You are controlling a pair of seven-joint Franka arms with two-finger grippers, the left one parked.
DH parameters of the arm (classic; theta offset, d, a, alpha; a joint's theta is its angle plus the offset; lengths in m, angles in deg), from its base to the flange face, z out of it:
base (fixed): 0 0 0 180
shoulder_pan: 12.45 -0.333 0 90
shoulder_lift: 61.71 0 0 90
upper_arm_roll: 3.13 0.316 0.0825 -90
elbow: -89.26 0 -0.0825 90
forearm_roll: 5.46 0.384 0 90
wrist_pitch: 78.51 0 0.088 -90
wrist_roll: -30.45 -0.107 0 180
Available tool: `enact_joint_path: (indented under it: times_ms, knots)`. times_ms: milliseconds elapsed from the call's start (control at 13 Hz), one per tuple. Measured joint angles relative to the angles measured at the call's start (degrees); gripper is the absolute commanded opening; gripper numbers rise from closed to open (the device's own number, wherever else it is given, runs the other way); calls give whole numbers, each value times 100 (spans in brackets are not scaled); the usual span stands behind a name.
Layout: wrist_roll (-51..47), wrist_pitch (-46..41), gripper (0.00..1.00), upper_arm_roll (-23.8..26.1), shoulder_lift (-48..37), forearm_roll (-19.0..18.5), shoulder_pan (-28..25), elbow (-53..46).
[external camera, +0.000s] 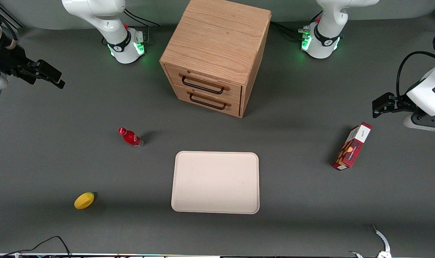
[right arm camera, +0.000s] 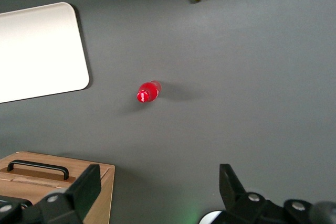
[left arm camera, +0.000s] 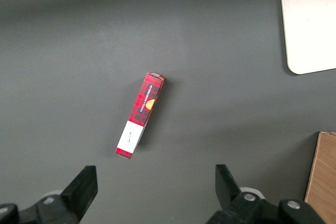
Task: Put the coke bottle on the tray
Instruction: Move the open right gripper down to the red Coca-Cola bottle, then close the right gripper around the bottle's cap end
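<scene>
Black two-finger gripper [external camera: 45, 75] of working arm hangs high above grey table [external camera: 310, 215] at working arm's end, fingers spread wide, holding nothing. Yellow lemon-shaped fruit [external camera: 84, 200] lies near front camera. Small red coke bottle [external camera: 130, 137] with red cap stands upright on table, apart from large pale beige rectangular tray [external camera: 215, 182], farther from camera than tray. Wooden two-drawer cabinet [external camera: 214, 53] farther still. Red and white carton box [external camera: 352, 146] toward parked arm's end.

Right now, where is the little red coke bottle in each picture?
Front view: coke bottle stands on the table beside the tray, nearer the working arm's end.
Left wrist view: not in it.
Right wrist view: coke bottle between tray and open end effector.
Shared landmark: the tray.
</scene>
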Motion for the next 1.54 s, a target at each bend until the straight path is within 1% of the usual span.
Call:
enact_joint_path:
  times_ms: [385,615,769,846,1154,1538]
  knots:
    - [0,-192,100,1,1,0,-2,-76]
    - [0,-218,100,95,77,32,-60,-35]
    - [-7,27,100,229,191,101,-89,256]
    - [-13,408,100,281,252,108,-99,555]
    - [-45,2419,100,396,600,110,-104,2052]
    - [-158,4230,100,402,1221,110,-108,3003]
